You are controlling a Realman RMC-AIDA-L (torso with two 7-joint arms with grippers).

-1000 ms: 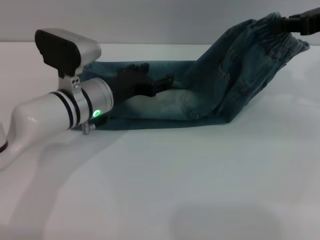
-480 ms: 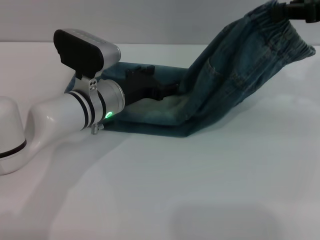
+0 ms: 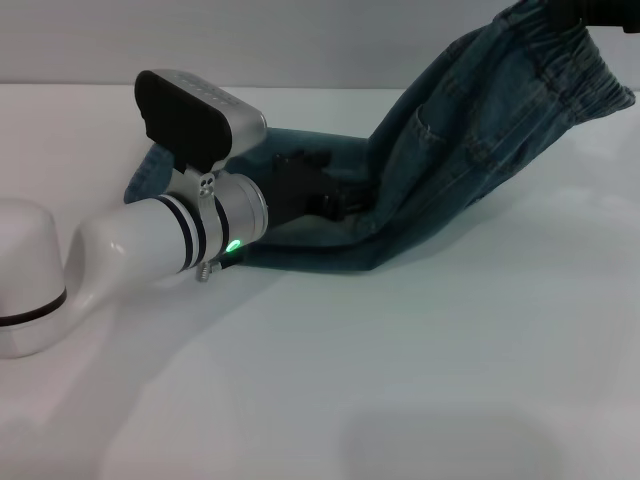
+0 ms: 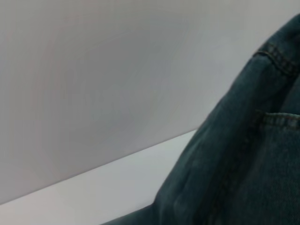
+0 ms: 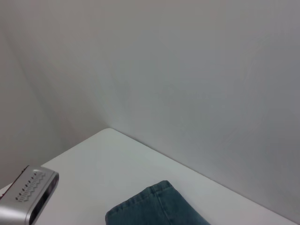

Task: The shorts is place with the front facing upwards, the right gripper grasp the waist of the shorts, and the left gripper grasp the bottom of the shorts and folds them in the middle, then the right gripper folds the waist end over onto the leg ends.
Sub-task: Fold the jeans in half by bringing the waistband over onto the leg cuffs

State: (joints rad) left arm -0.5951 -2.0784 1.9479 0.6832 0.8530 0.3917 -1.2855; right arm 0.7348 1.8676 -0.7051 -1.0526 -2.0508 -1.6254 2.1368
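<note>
Denim garment: the shorts [image 3: 450, 150], blue, mid-weight, with tan topstitching and a patch pocket outlined on the raised panel; they are laid on the table [image 3: 400, 380] with one end flat and the other lifted.
Waist of the shorts [image 3: 575, 55]: a puckered, ruched elastic band, held high at the far right of the head view, well above the table surface.
Leg ends [image 3: 150, 180]: flat denim, lying on the table at the left, partly covered by the left arm; a rounded hem corner is seen in the right wrist view [image 5: 154, 206].
Fold line: the cloth is bent along the near edge, where the lifted panel slopes up from the flat layer.
Left gripper [image 3: 325, 190]: black, angular, resting on the flat denim layer just beside the rising panel; whether its jaws are parted or closed cannot be told.
Left arm: glossy white shell, brushed silver wrist ring with a green light, and a black box camera in a silver housing [image 3: 195, 115].
Right gripper [image 3: 605, 10]: black, seen only at the top right corner, at the waistband; the lifted cloth hangs from it, so it is clamped on the band.
Table: smooth, matte white, lightly shadowed.
Backdrop: a plain pale grey wall [image 4: 93, 70].
</note>
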